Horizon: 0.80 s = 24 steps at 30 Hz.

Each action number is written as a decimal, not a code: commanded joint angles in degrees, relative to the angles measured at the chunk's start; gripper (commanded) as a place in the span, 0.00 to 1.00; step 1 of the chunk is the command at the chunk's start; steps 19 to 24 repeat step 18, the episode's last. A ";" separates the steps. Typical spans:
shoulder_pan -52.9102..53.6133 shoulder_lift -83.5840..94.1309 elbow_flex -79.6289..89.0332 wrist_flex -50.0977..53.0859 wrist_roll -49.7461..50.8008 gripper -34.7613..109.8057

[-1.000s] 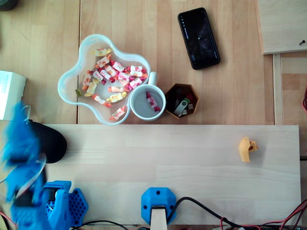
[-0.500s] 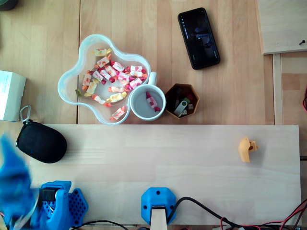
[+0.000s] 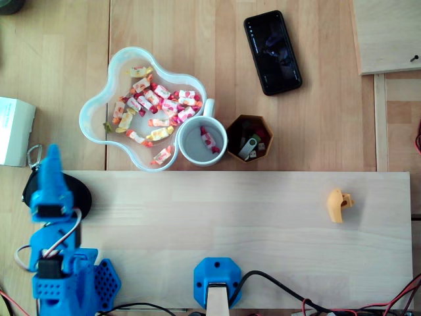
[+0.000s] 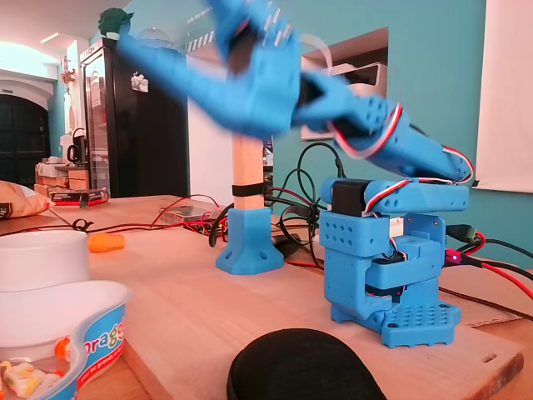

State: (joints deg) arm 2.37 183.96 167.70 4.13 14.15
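Saw the gripper poised above the black pouch, at the left end of the pale board. Had the fingers apart, blurred as in the fixed view. Noted the candy bowl and white mug farther off, to the right.

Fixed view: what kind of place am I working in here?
Probably a casual office or maker space: loose wires on a wooden table, a fridge behind, a candy bowl.
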 commanded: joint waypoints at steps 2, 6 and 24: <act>0.18 1.23 2.90 -0.35 0.53 0.56; 0.35 1.23 3.52 -0.35 0.53 0.56; 0.70 1.23 4.13 -0.35 0.53 0.56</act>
